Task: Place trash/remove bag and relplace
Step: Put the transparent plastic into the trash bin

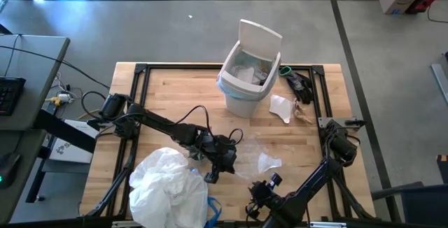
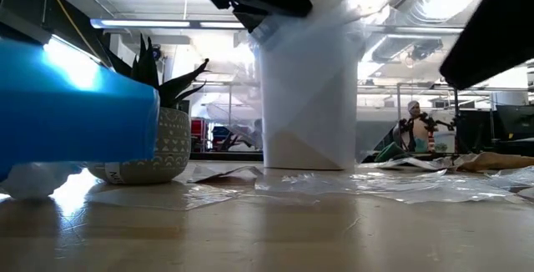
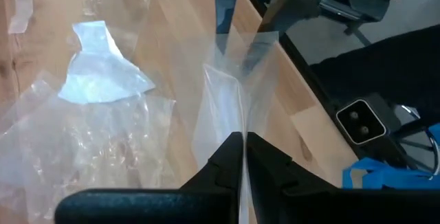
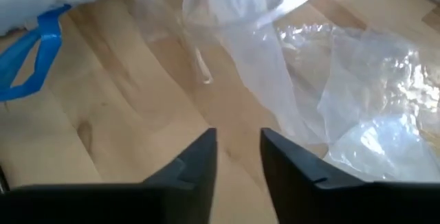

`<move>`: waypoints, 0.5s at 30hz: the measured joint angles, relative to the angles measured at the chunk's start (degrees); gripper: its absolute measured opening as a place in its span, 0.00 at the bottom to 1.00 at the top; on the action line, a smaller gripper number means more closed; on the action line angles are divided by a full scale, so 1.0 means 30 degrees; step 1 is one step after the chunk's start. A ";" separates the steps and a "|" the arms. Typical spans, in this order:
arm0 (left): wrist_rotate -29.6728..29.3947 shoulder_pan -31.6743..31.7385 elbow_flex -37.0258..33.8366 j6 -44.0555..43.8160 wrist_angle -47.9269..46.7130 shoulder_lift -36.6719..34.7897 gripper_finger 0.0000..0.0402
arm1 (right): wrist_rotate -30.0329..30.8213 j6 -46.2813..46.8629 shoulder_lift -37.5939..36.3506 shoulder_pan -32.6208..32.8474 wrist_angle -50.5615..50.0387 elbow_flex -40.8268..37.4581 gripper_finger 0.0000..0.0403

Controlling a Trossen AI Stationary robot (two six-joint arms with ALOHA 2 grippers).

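While the left gripper pinches a clear plastic wrapper, probably to carry it to the lined white bin, the right gripper hovers parted and empty nearby.

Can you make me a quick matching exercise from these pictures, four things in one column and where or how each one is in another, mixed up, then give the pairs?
Things:
1. white bin
2. left gripper
3. right gripper
4. full white bag

States:
A. open, hovering above bare wood
B. lying at the table's near left corner
C. shut on a clear plastic sheet
D. upright at the table's far edge, lid up, lined

Pairs: 1-D, 2-C, 3-A, 4-B
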 joint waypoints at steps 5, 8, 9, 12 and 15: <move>-0.0004 0.0000 0.0000 0.0000 0.0034 0.0000 0.00 | 0.1208 -0.0007 0.0000 -0.0011 0.0076 0.0003 0.42; 0.0075 0.0000 0.0000 -0.0007 0.0049 0.0000 0.00 | 0.2028 -0.0110 0.0000 -0.0145 0.0110 -0.0001 0.48; 0.0074 -0.0001 0.0000 -0.0008 0.0047 0.0000 0.00 | 0.2237 -0.0242 0.0000 -0.0230 0.0119 0.0006 0.50; 0.0087 -0.0071 0.0000 -0.0044 0.0083 0.0000 0.00 | 0.2406 -0.0903 -0.0007 -0.0624 0.0521 -0.0001 0.51; 0.0162 -0.0180 -0.0007 -0.0053 0.0511 0.0000 0.00 | 0.2195 -0.2714 -0.0007 -0.1221 0.1824 -0.0001 0.51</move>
